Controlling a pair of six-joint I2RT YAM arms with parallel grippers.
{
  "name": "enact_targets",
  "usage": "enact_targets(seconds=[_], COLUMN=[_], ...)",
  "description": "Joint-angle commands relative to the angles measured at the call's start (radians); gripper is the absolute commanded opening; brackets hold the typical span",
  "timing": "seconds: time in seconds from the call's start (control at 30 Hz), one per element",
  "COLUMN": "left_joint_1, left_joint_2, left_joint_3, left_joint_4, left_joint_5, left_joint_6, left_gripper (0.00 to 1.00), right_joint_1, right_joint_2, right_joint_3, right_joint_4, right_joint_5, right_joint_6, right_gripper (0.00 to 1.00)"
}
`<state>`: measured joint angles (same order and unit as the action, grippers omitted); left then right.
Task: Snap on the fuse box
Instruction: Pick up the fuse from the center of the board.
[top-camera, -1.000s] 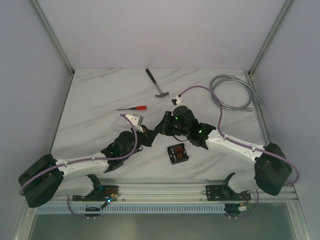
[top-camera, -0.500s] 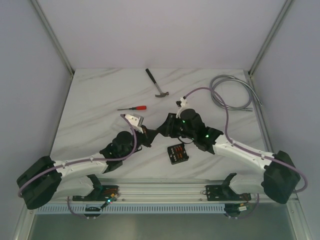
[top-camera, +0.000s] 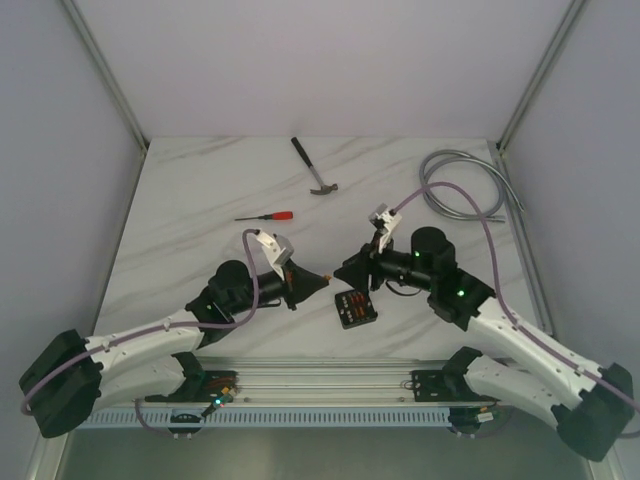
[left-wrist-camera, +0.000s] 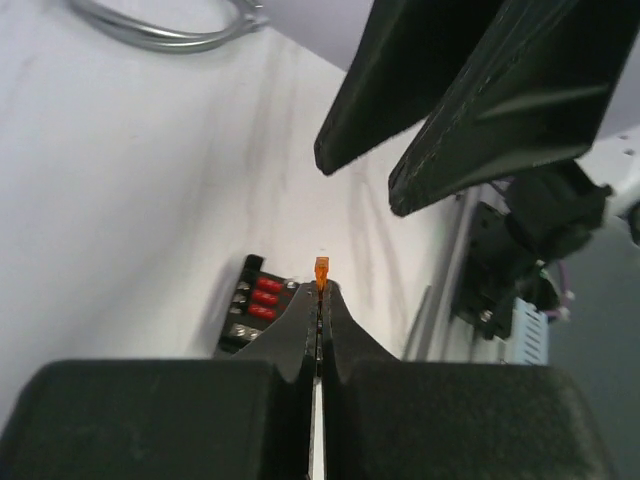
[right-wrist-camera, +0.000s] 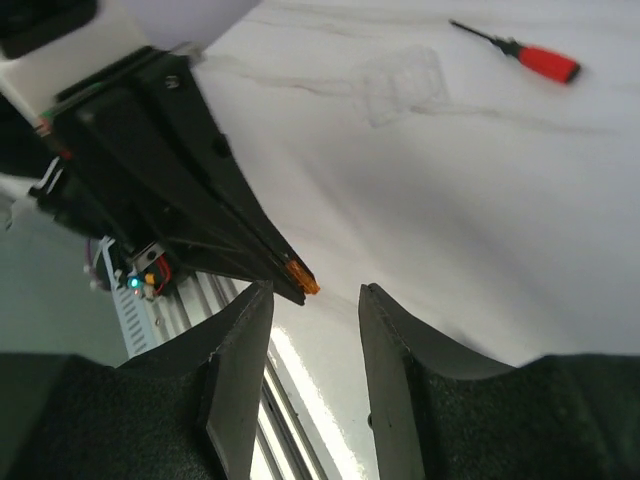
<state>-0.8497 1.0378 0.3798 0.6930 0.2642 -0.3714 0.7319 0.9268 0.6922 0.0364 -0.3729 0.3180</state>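
One orange fuse (left-wrist-camera: 321, 270) pinched in left fingers (left-wrist-camera: 292, 340) — right fingers (right-wrist-camera: 240, 370) spread, fuse box (top-camera: 355, 307) nearby

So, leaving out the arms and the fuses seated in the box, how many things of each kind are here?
hammer: 1
screwdriver: 1
grey cable: 1
fuse box: 1
clear plastic piece: 1
orange fuse, pinched in the jaws of the left gripper: 1
Total: 6

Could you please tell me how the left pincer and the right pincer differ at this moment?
The left pincer is shut, while the right pincer stands open. The left pincer pinches a tiny orange fuse; the right pincer holds nothing. Both point at each other, close to the fuse box.
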Motion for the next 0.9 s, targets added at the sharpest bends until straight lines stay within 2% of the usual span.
enact_targets(seconds=[0.0, 0.2, 0.43, 0.63, 0.87], left_joint_1=[0.005, 0.001, -0.011, -0.020, -0.022], left_joint_2=[-0.044, -0.040, -0.024, -0.003, -0.004], left_joint_3=[0.039, 0.069, 0.087, 0.096, 0.096], left_joint_4=[-0.005, -0.001, 0.026, 0.032, 0.039], left_joint_5=[0.212, 0.305, 0.358, 0.384, 0.395], left_joint_6=[0.051, 0.049, 0.043, 0.043, 0.044], left_gripper=[0.00, 0.00, 0.00, 0.00, 0.00], right_joint_1=[-0.011, -0.011, -0.011, -0.011, -0.011], right_joint_2=[-0.091, -0.074, -0.059, -0.051, -0.037], right_joint_3=[-0.010, 0.007, 0.013, 0.015, 0.012], right_joint_4=[-0.020, -0.036, -0.043, -0.043, -0.044], right_joint_5=[-0.188, -0.326, -0.378, -0.398, -0.410], right_joint_6=[-0.167, -0.210, -0.239, -0.250, -0.264], right_gripper=[0.46, 0.45, 0.40, 0.31, 0.12])
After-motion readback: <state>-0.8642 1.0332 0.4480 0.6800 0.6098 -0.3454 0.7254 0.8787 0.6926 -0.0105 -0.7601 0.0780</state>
